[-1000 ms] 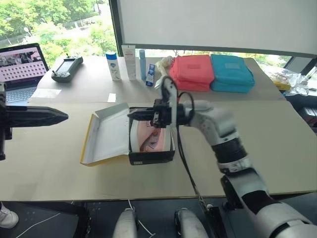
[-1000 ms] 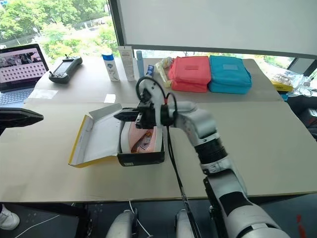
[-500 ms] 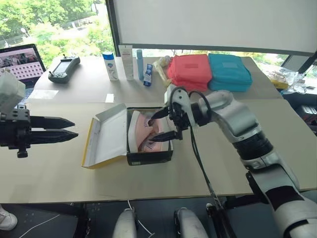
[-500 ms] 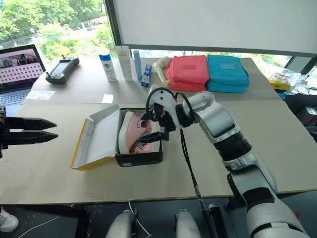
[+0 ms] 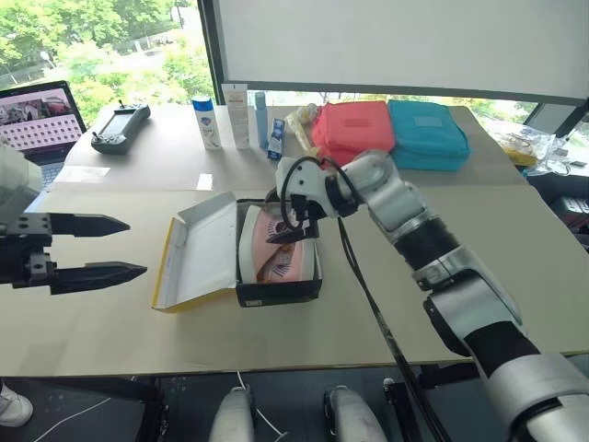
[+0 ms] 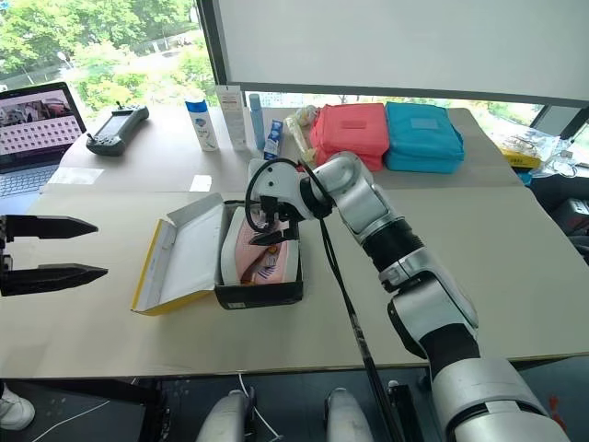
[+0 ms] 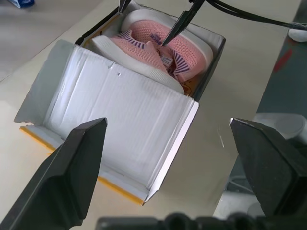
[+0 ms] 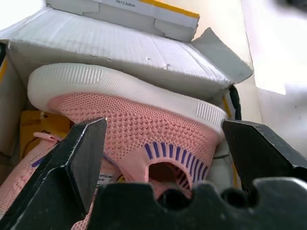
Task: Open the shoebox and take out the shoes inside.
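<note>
Lying open on the beige table [image 5: 110, 341], the black-walled cardboard shoebox [image 5: 276, 290] with its yellow lid folded leftward holds the pale-pink knit shoes [image 5: 276, 253]. The right gripper [image 5: 287, 219] hangs spread wide, empty, over them; the left gripper [image 5: 118, 247], wide apart and empty, hovers well left.

The shoebox [image 7: 120, 120] lies open, white lid interior facing up. Two pink shoes [image 7: 163, 50] rest inside. The right gripper [image 7: 146, 21] fingertips, spread, hang over the shoes; the left gripper [image 7: 168, 158] fingers stand wide apart.
</note>
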You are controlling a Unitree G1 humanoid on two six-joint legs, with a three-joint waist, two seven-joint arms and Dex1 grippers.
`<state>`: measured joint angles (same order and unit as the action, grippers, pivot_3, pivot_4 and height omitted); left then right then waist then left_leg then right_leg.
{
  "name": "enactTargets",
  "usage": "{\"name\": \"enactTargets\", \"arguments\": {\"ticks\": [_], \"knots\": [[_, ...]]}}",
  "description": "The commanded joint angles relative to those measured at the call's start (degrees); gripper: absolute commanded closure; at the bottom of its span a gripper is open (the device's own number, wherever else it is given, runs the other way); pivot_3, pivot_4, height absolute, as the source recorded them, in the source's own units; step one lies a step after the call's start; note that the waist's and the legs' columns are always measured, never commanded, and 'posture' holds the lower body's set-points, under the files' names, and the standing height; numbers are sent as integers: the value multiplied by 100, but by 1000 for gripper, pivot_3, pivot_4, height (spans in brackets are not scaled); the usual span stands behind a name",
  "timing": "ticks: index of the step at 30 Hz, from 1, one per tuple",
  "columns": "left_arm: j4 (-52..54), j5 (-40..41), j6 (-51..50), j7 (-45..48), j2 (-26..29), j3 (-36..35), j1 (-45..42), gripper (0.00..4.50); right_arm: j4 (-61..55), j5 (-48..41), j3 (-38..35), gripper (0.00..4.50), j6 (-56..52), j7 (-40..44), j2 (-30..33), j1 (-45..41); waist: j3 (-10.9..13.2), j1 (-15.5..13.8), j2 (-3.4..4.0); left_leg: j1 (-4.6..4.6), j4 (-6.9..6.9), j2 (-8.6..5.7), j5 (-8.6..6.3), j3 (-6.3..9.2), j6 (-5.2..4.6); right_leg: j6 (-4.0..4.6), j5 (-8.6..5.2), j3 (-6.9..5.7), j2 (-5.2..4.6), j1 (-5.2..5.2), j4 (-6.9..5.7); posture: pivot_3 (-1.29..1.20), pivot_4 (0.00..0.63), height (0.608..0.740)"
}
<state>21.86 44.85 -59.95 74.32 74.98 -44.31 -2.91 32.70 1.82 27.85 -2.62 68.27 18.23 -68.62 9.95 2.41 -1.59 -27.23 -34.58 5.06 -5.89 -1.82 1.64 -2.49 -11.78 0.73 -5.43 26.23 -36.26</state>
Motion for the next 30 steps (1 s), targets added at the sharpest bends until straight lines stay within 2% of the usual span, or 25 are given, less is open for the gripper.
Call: {"name": "enactTargets", "arguments": {"ticks": [1, 5, 9, 13, 19, 27, 28, 30], "knots": [[157, -52, -69, -20, 17, -395, 98, 102, -156, 245, 64, 0, 623, 199, 43, 28, 0, 1, 0, 0, 1, 0, 2, 0, 3, 0, 0, 0, 0, 1, 0, 0, 150, 724], [234, 14, -176, -54, -2, -509, 165, 102, 1, 250, -85, 0, 493, 134, -80, 42, 0, 5, 0, 2, 1, 1, 5, 0, 9, 1, 0, 0, 0, 0, -4, 0, 150, 724], [239, 100, -204, -71, 22, -468, 119, 102, 303, 881, 174, 0, 1031, -408, -117, 106, 0, 7, 0, 3, 1, 1, 7, 0, 12, 1, 0, 0, 1, 3, -11, 0, 150, 724], [-20, 45, 35, -154, 143, -111, -129, 102, 808, 1520, 422, 0, 1613, -1010, -217, 19, 0, 15, 0, 5, 2, 1, 7, 0, 14, 1, 0, 0, 1, 3, -11, 0, 150, 724], [-171, 68, 179, -175, 211, 245, -402, 102, 1069, 1844, 507, 0, 2052, -1141, -205, 6, -2, 13, -3, 22, 1, 1, 10, 0, 19, 3, -2, 3, 1, -5, -31, 0, 150, 724], [-233, 27, 315, -226, 194, 455, -502, 102, 1005, 1866, 427, 0, 2069, -1208, -337, 116, -2, 8, -3, 41, 0, 1, 12, 1, 21, 13, -11, 4, 1, -8, -57, 0, 150, 724], [-244, 27, 332, -236, 200, 473, -520, 0, 960, 1827, 403, 503, 2032, -1202, -375, 138, -2, 9, -3, 41, 0, 1, 12, 1, 21, 14, -11, 4, 1, -8, -58, 0, 150, 724], [-246, 7, 369, -257, 205, 511, -543, 0, 856, 1773, 356, 1032, 1978, -1210, -431, 182, -2, 11, -3, 42, 1, 2, 12, 1, 21, 15, -12, 4, 2, -8, -59, 0, 150, 724]]}}
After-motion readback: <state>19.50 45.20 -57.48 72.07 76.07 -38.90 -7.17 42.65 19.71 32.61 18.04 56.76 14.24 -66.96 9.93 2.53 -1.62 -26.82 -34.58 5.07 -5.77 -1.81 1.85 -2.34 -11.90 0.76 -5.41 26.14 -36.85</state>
